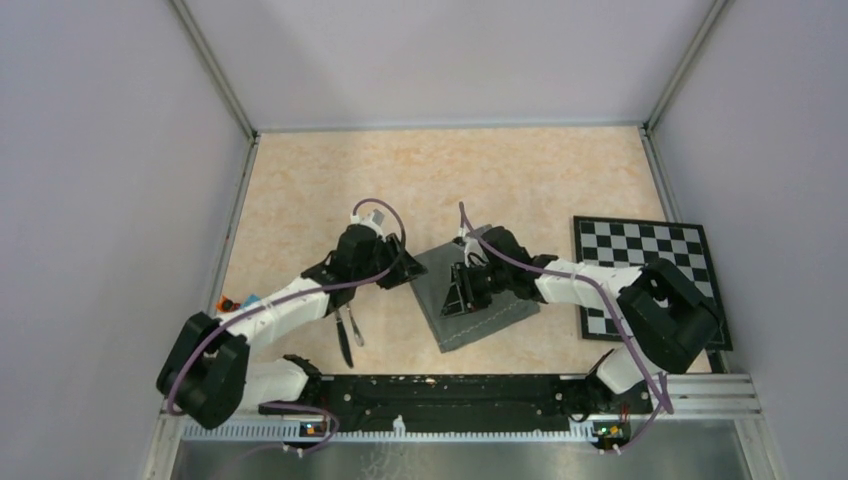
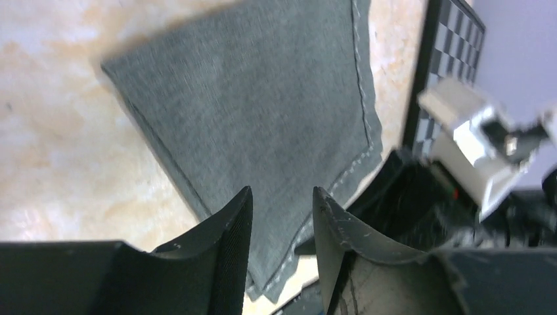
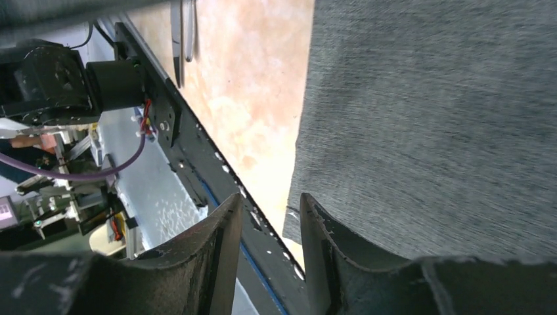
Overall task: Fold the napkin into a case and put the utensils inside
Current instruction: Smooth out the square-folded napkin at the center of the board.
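The dark grey napkin lies folded, two layers showing at one corner, on the beige table between my arms. It fills the middle of the left wrist view and the right side of the right wrist view. My left gripper hovers at the cloth's left edge, open, with nothing between its fingers. Over the cloth's middle my right gripper is open and holds nothing. The knife and fork lie side by side left of the napkin, under the left forearm.
A black-and-white checkered board lies to the right of the napkin, partly under the right arm. The black base rail runs along the near edge. Grey walls enclose the table on three sides.
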Available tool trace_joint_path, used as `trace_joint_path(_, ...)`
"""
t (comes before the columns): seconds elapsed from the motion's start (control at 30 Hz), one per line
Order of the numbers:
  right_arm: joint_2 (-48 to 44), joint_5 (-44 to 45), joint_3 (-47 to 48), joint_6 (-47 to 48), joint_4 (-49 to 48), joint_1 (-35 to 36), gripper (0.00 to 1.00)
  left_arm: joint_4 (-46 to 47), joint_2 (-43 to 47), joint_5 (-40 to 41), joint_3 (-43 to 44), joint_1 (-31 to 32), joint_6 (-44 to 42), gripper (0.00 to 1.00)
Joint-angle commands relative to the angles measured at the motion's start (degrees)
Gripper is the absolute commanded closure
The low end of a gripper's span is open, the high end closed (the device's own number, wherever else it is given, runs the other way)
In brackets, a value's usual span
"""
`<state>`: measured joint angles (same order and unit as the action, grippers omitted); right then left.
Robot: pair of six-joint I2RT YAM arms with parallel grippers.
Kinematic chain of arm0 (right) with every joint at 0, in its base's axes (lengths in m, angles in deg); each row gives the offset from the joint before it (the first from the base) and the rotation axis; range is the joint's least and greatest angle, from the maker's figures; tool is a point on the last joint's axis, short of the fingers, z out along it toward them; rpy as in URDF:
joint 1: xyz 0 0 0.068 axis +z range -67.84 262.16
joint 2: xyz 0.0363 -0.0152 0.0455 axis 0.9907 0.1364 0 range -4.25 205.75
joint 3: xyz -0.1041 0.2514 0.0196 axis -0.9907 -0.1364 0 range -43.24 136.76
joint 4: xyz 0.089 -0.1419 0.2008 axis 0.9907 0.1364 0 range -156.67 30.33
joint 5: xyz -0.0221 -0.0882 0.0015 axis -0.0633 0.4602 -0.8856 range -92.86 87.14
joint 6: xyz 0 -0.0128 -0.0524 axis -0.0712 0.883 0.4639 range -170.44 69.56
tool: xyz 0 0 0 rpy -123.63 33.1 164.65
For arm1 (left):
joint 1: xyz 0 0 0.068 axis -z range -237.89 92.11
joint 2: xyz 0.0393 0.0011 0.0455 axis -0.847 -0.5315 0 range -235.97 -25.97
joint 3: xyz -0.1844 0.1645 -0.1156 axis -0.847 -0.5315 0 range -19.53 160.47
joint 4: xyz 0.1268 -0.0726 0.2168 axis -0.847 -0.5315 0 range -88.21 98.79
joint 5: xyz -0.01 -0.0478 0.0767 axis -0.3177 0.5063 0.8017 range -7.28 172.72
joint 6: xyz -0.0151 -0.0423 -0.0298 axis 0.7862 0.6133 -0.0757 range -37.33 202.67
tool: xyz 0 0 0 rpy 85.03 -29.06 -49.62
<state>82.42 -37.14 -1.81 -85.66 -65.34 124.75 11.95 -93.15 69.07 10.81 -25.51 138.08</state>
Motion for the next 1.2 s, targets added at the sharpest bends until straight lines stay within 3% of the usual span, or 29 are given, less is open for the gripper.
trace_joint_path(0.0, 0.32, 0.68, -0.97, -4.19, -7.02, 3.54, 0.62, -7.17, -7.13, 2.83, 7.28, -1.56, -7.71, 0.54)
trace_joint_path(0.2, 4.14, 0.76, -2.10, -4.96, -10.87, 4.81, 0.62, -0.33, -14.04, 1.01, 5.96, -4.34, -9.89, 0.55)
trace_joint_path(0.5, 11.66, 1.51, -4.31, -10.33, -20.82, 8.72, 0.73, -2.89, -22.10, 6.33, 9.01, -5.33, -12.95, 0.56)
trace_joint_path(0.67, 14.02, 0.44, -3.73, -10.85, -21.76, 10.76, 0.74, -1.79, -21.32, 5.72, 6.94, -5.51, -12.68, 0.59)
trace_joint_path(0.77, 8.52, 0.50, -2.58, -8.42, -16.77, 10.61, 0.71, -2.17, -18.17, 4.16, 5.14, -5.56, -12.81, 0.54)
trace_joint_path(0.87, 0.86, 5.16, 1.37, -2.06, -3.98, 9.50, 0.62, -5.09, -14.12, 2.77, 3.73, -5.50, -12.77, 0.41)
trace_joint_path(0.97, -7.11, 13.13, 4.06, 3.16, 9.54, 5.47, 0.47, -5.38, -10.00, -2.65, 1.30, -5.28, -12.25, 0.31)
trace_joint_path(1.03, -12.34, 17.37, 2.76, 3.87, 15.17, -0.78, 0.41, -5.67, -7.41, -6.53, -0.11, -4.21, -11.47, 0.29)
trace_joint_path(1.17, -21.00, 13.81, -4.25, 3.15, 18.35, -18.39, 0.39, -10.24, -2.93, -3.62, -0.82, 5.33, -6.93, 0.28)
